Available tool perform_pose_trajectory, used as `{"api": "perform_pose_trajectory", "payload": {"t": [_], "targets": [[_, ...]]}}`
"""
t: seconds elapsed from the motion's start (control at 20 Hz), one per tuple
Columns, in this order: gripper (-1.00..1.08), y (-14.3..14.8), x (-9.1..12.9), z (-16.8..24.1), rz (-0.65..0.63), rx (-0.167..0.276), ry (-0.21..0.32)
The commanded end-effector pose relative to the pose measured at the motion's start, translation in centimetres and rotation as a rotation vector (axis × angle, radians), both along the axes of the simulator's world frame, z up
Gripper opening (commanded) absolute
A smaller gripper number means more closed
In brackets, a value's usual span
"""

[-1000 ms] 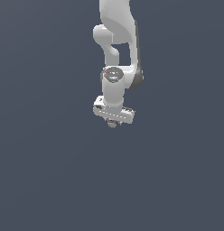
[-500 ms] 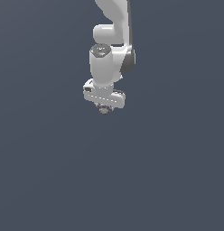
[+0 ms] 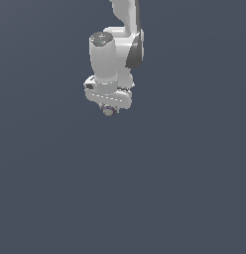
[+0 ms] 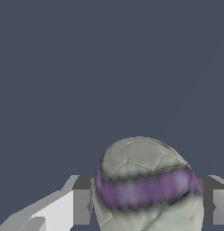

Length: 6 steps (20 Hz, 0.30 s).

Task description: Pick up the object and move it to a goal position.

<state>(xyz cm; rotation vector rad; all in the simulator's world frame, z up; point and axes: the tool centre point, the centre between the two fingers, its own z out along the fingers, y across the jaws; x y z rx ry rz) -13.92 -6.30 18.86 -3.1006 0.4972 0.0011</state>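
The object is a tiny pale beige-grey ball (image 3: 108, 111) with a purplish band. In the exterior view it peeks out just under my white gripper (image 3: 108, 109), high in the upper middle of the scene. In the wrist view the ball (image 4: 145, 185) fills the space between my two fingers (image 4: 80, 200), which press on both of its sides. My gripper (image 4: 147, 205) is shut on the ball and holds it above the dark grey floor.
A plain dark grey-blue floor (image 3: 145, 198) lies all around. The white arm (image 3: 117, 44) rises out of the top of the exterior view.
The arm has carried the ball upward and toward the exterior view's left over the last second. The wrist has also turned a little.
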Motion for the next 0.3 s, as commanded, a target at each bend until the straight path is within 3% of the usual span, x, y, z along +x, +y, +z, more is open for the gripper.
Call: {"api": "perform_pose_trajectory", "payload": {"t": [0.0,0.25], "targets": [[-1.0,-0.32,-0.29,0.49,0.001,0.0,0.0],[-1.0,-0.48,-0.32,0.7,0.001,-0.001,0.0]]}}
